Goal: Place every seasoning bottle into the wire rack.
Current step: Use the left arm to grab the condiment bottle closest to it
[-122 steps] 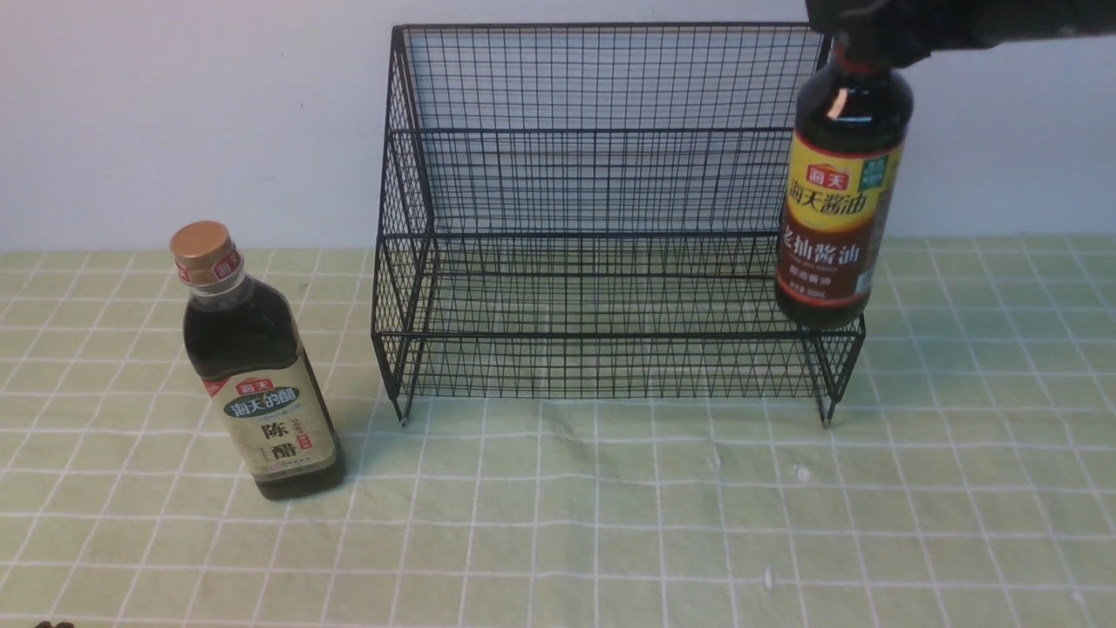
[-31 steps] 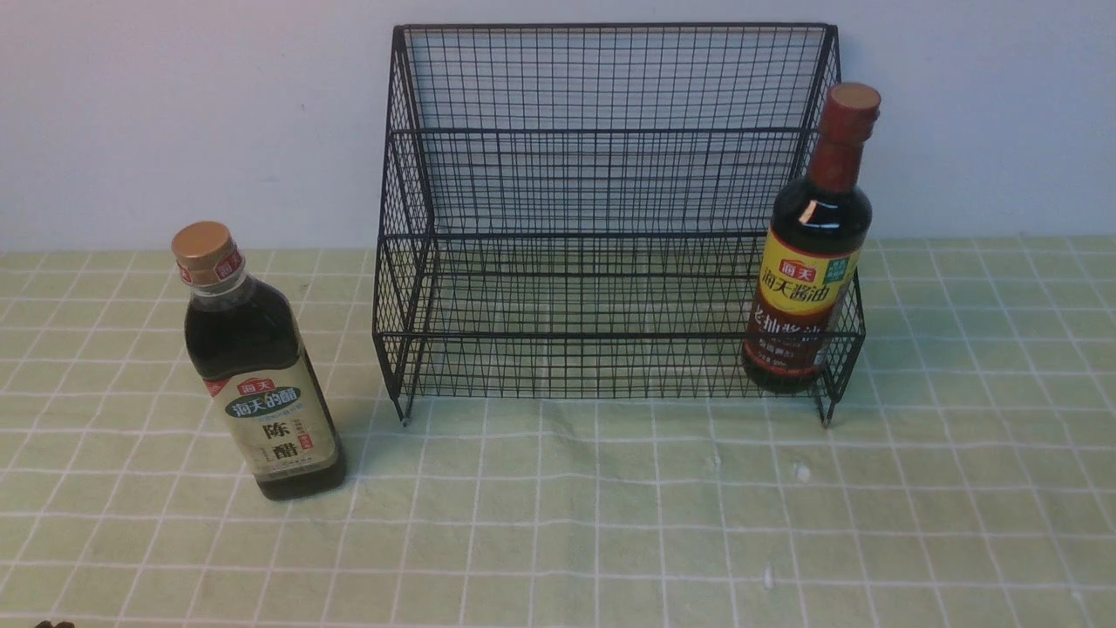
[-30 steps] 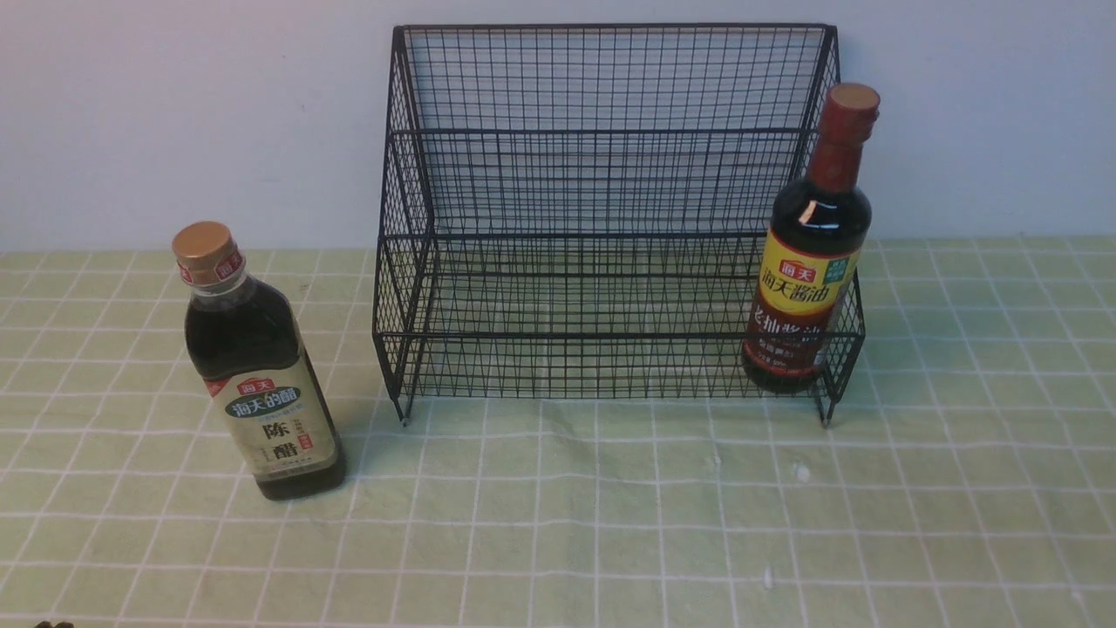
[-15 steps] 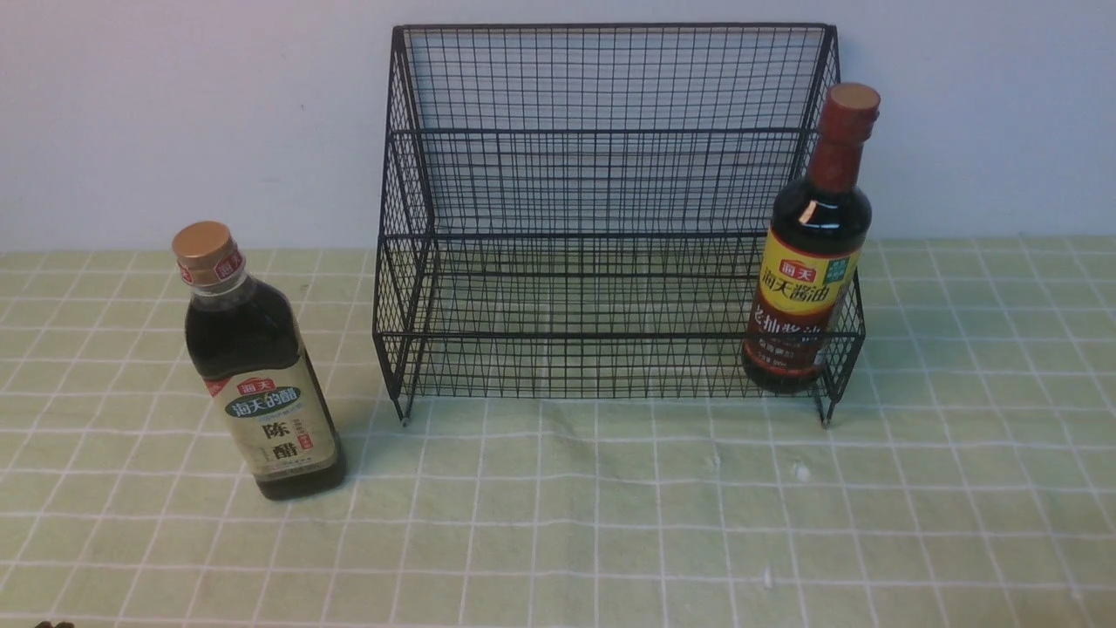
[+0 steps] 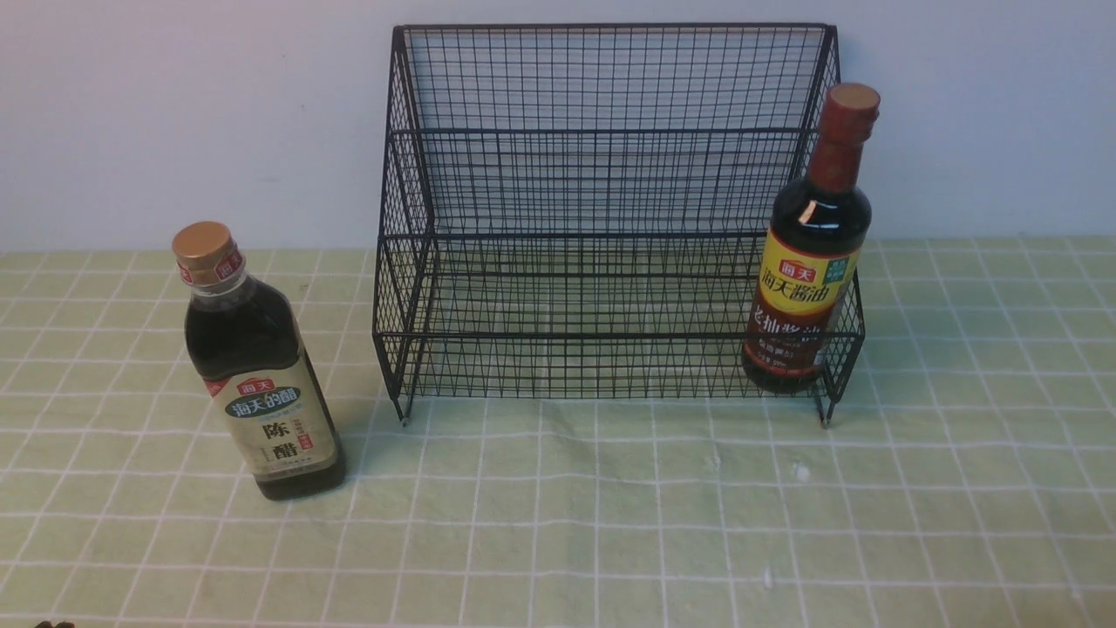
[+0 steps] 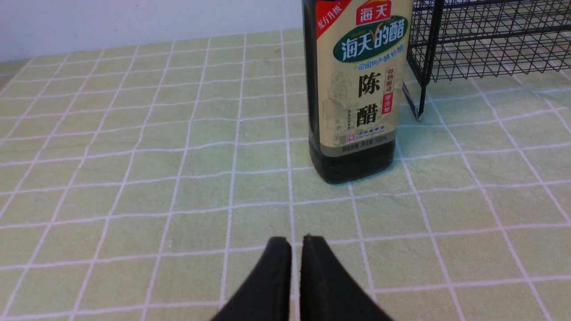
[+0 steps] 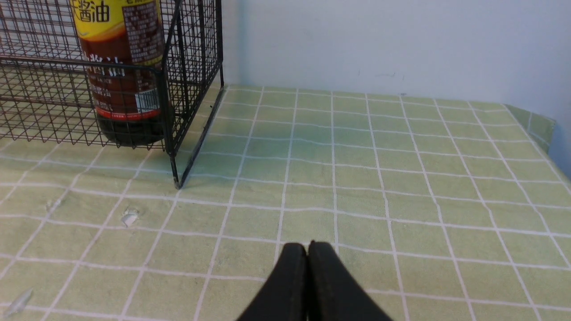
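Note:
The black wire rack [image 5: 610,209] stands at the back against the wall. A tall seasoning bottle with a brown-red cap and yellow-and-red label [image 5: 806,253] stands upright in the rack's lower tier at its right end, also seen as that bottle [image 7: 120,67]. A squarish seasoning bottle with a gold cap and beige label [image 5: 257,375] stands on the cloth left of the rack. My left gripper [image 6: 296,240] is shut and empty, short of this bottle [image 6: 359,89]. My right gripper [image 7: 307,246] is shut and empty, low over the cloth right of the rack [image 7: 187,89].
A green checked tablecloth [image 5: 610,506] covers the table. A white wall rises right behind the rack. The table's right edge [image 7: 546,129] shows in the right wrist view. A few small white flecks [image 5: 800,473] lie on the cloth in front of the rack.
Four seconds ago the right gripper held the tall bottle above the rack's right end; that bottle now stands in the lower tier and the arm has left the front view. Nothing moved in the last second.

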